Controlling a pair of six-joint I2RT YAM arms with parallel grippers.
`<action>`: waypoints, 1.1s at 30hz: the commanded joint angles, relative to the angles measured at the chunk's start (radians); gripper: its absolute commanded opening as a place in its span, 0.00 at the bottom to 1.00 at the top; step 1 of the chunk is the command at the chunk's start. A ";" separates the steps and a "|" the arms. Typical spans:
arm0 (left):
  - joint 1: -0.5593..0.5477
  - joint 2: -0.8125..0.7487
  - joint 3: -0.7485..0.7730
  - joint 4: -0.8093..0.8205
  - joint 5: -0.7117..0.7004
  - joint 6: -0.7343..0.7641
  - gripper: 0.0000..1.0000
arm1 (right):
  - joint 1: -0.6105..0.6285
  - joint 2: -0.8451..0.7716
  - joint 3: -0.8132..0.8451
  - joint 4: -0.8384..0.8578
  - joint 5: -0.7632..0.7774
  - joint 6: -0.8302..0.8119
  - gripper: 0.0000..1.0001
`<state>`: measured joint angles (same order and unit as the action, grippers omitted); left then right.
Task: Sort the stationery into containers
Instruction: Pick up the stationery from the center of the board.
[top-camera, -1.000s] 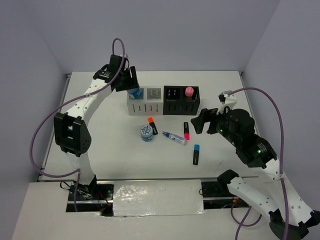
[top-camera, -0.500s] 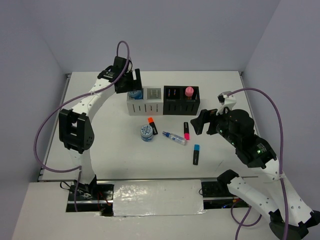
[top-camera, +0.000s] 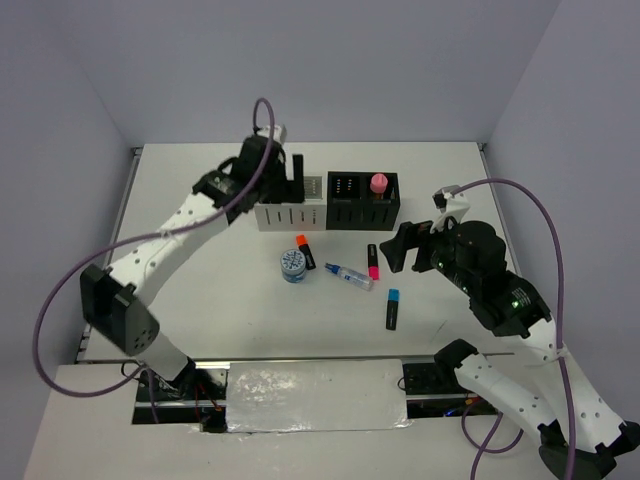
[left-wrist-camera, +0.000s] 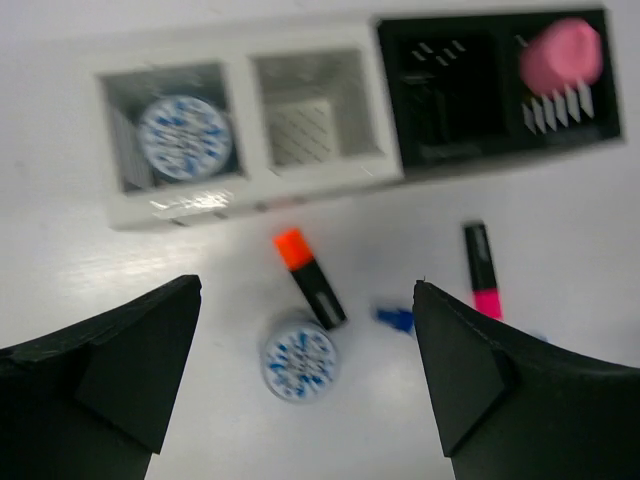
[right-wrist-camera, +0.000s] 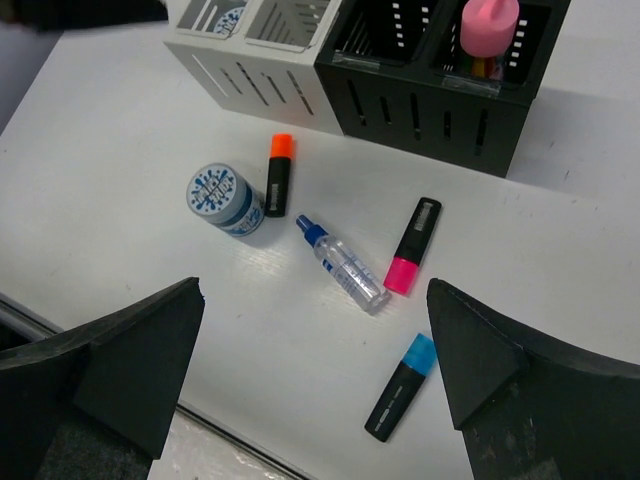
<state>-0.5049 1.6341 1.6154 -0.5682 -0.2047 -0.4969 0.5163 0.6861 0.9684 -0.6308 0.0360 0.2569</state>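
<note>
Sorted, white organiser (left-wrist-camera: 243, 120): one patterned disc (left-wrist-camera: 185, 135) is seen lying inside the left compartment; the right compartment is seen without any item.
Sorted, black organiser (left-wrist-camera: 470, 160): the pink capped cylinder (left-wrist-camera: 562, 55) is held upright in the right compartment; nothing can be made out in the dark left compartment.
Left to sort: five items are counted on the counter (top-camera: 450, 170), all in front of the two organisers.
Second disc (right-wrist-camera: 222, 195): it is placed flat, just beside the orange highlighter (right-wrist-camera: 279, 172).
Clear tube (right-wrist-camera: 342, 263): it is laid on its side between the orange highlighter and the pink highlighter (right-wrist-camera: 412, 245).
Blue highlighter (right-wrist-camera: 400, 385): it is found nearest to the arm bases, apart from the others.
Left hand (left-wrist-camera: 307, 288): it is held above the white organiser, the fingers are wide apart and nothing is carried.
Right hand (right-wrist-camera: 316, 290): it is held over the loose items, the fingers are spread and nothing is gripped.
Progress: two of seven items are judged as placed, so less than half of the task is done.
</note>
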 joint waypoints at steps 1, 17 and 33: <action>-0.176 -0.109 -0.176 0.002 -0.145 -0.011 0.99 | -0.001 -0.011 -0.019 0.052 -0.030 -0.005 1.00; -0.302 -0.034 -0.414 0.080 -0.174 -0.037 0.99 | -0.001 -0.003 -0.040 0.043 -0.067 -0.021 1.00; -0.228 0.055 -0.442 0.146 -0.107 -0.011 0.98 | -0.001 0.004 -0.068 0.066 -0.082 -0.018 1.00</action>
<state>-0.7361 1.6684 1.1770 -0.4595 -0.3332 -0.5236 0.5163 0.6861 0.9073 -0.6209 -0.0319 0.2481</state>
